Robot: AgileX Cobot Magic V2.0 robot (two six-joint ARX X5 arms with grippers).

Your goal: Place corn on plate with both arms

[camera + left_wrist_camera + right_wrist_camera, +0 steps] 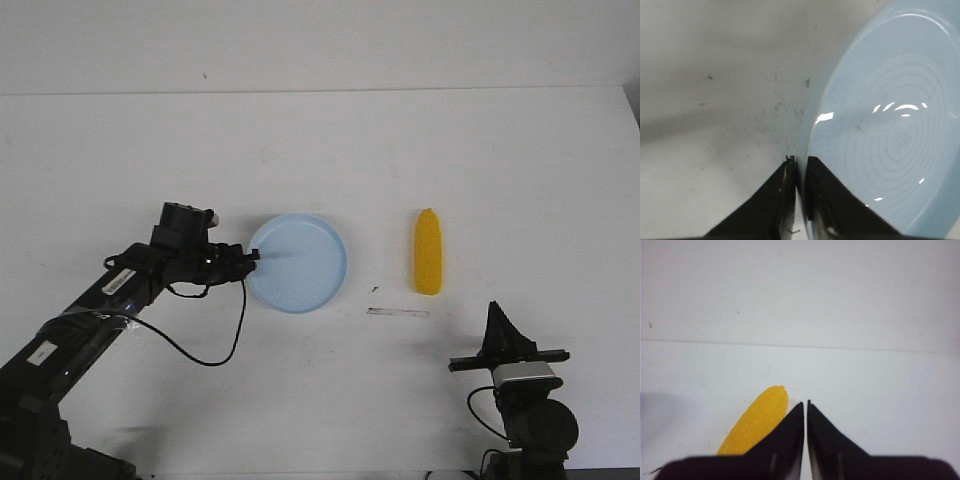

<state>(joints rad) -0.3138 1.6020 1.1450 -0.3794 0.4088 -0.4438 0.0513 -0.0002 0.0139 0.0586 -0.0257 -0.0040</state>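
Observation:
The pale blue plate (pixel 298 263) lies on the white table, left of centre. My left gripper (pixel 252 257) is at the plate's left rim, shut on it. In the left wrist view the plate (pixel 890 125) has its rim running between the two black fingers of that gripper (pixel 800 159), one outside and one inside. The yellow corn (pixel 429 252) lies flat to the right of the plate, apart from it, with its tapered end pointing away. My right gripper (pixel 494 306) is shut and empty, nearer the front than the corn (pixel 757 425) and slightly to its right. Its tips (pixel 805 402) point over bare table.
A thin pale strip (pixel 397 312) lies on the table between the plate and the corn, just in front of them. The table's far edge (pixel 320 92) meets a plain wall. The left arm's black cable (pixel 215 350) loops over the table.

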